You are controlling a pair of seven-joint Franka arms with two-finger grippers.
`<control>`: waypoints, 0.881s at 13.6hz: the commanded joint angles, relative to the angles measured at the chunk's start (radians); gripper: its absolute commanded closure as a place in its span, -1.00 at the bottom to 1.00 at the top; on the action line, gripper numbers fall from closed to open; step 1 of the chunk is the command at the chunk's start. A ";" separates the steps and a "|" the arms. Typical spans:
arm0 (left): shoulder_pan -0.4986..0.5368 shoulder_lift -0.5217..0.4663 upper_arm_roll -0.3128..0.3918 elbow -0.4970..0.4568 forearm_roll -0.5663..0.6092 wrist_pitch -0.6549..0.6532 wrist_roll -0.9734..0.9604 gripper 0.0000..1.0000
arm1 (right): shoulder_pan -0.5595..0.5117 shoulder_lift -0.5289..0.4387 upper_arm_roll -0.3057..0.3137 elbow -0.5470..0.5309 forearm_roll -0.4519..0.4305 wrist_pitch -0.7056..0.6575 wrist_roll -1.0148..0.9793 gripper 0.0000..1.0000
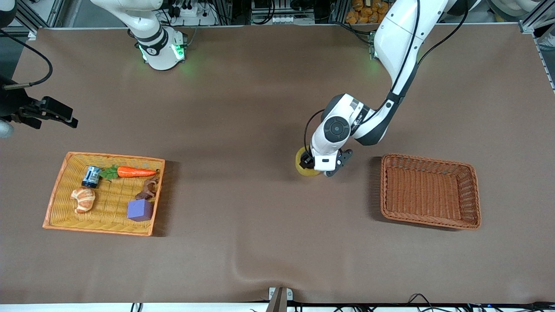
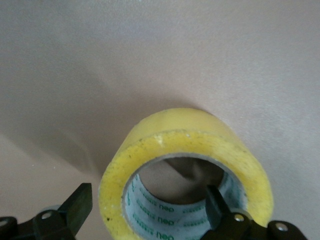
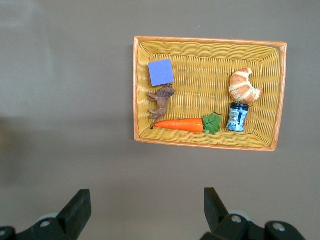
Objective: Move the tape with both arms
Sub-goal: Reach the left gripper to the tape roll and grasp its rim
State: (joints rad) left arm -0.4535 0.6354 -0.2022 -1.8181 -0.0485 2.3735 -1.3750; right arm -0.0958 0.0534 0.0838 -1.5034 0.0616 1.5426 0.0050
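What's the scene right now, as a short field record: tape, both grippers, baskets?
tape: tape on the table mat between the two baskets, lying flat
left gripper: left gripper open, one finger inside the core, the other outside the roll
right gripper: right gripper open, waiting above the mat beside the yellow basket
yellow basket contents: croissant, carrot, purple cube, small jar, brown figurine
brown basket: brown basket holds nothing

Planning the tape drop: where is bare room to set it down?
The brown basket holds nothing. Bare table lies between the tape and the yellow basket. That basket is crowded: carrot, croissant, purple cube, can, brown figure.
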 commanded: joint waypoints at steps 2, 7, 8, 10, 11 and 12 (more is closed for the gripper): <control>-0.016 0.015 0.007 0.011 -0.019 0.010 -0.010 -0.88 | 0.004 -0.017 0.004 0.002 -0.008 -0.021 -0.011 -1.00; -0.005 0.006 0.020 0.051 -0.014 0.013 -0.038 1.00 | 0.040 -0.037 -0.016 -0.015 -0.034 -0.021 -0.013 -1.00; -0.005 -0.002 0.024 0.052 -0.011 0.012 -0.036 1.00 | 0.056 -0.056 -0.053 -0.040 -0.032 -0.016 -0.019 -1.00; 0.005 -0.075 0.056 0.051 0.053 -0.010 -0.036 1.00 | 0.093 -0.082 -0.093 -0.069 -0.034 -0.003 -0.068 -1.00; 0.018 -0.112 0.069 0.052 0.080 -0.040 -0.029 1.00 | 0.081 -0.083 -0.093 -0.069 -0.034 -0.003 -0.104 -1.00; 0.065 -0.149 0.070 0.059 0.100 -0.066 -0.009 1.00 | 0.064 -0.083 -0.093 -0.070 -0.032 0.007 -0.161 -1.00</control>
State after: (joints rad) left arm -0.4433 0.5916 -0.1441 -1.7477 0.0062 2.3706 -1.3994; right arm -0.0291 0.0134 0.0066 -1.5282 0.0381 1.5293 -0.0790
